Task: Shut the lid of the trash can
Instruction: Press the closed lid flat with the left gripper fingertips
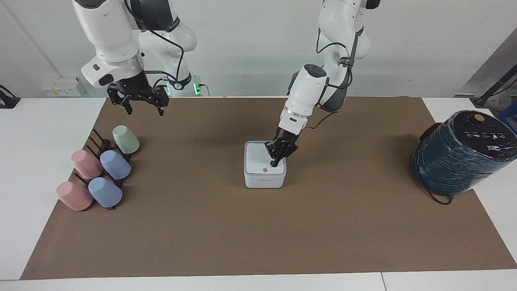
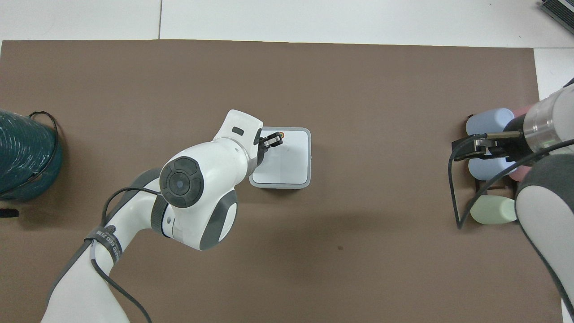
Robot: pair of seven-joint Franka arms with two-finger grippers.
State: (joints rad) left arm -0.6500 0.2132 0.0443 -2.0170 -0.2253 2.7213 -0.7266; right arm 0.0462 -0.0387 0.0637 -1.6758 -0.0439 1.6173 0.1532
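Trash can (image 1: 264,179): white square box at mid-table on the brown mat (image 1: 258,226); upright; faint lettering on the face turned away from the robots.
Lid (image 1: 258,158): lying flat on the can, closed; orange-brown dot (image 1: 264,170) on its outer face, near the edge farther from the robots.
Left gripper (image 1: 274,163): down on the lid, beside the dot, toward the left arm's end; fingers drawn together into one tip, nothing between them; tip appears to touch the lid surface, contact not certain from this height.
Left arm (image 2: 197,188): reaching in over the mat; covers the can's far left corner in the overhead view.
Right gripper (image 1: 139,101): raised over the mat's edge at the right arm's end; fingers spread, empty; arm waiting.
Cup rack (image 1: 101,161): dark rack at the right arm's end; green, pink and blue cups tipped on it.
Dark teal cylinder (image 1: 460,155): at the left arm's end, half on the mat; well apart from the can.
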